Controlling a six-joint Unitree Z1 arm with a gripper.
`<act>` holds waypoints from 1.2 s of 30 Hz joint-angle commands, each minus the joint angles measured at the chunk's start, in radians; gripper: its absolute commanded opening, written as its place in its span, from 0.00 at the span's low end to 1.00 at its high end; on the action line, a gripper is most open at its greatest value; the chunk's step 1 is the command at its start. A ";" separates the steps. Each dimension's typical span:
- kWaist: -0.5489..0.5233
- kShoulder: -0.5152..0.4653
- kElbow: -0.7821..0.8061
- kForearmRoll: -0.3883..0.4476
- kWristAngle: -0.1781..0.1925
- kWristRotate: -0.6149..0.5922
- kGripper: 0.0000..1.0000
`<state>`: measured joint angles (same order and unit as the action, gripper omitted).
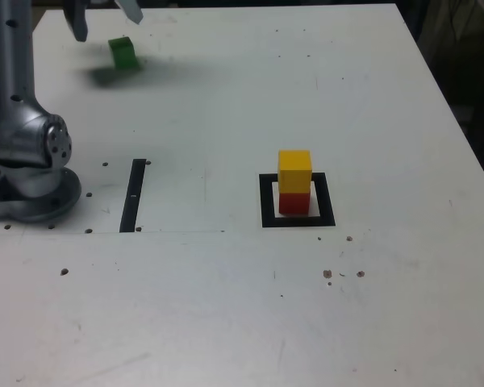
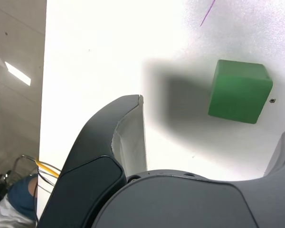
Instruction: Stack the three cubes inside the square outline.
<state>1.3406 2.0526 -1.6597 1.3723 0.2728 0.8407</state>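
White tabletop [image 1: 250, 322]: yellow cube [image 1: 294, 170] stacked on red cube [image 1: 294, 202] inside square outline [image 1: 266, 201], mid-right in ext. view. Green cube [image 1: 123, 52] far left, resting alone. Gripper [image 1: 105, 16] above it, jaws spread wide, nothing held.

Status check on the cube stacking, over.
Gripper open, empty, above the green cube. Yellow cube sits on red cube inside the square outline. Nothing blocking the green cube.

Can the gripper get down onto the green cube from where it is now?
Probably yes. The gripper is open above the green cube, which sits alone on the table with nothing beside it; in the wrist view the cube lies between the fingers.
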 commanded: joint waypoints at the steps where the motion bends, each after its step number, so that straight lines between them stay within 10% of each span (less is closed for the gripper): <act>1: 0.004 0.011 -0.005 -0.004 0.001 0.002 0.99; 26: -0.007 0.124 0.005 -0.116 0.005 -0.005 0.87; 36: -0.025 0.121 0.008 -0.131 0.043 -0.047 0.42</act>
<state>1.3193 2.1771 -1.6546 1.2464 0.3125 0.7958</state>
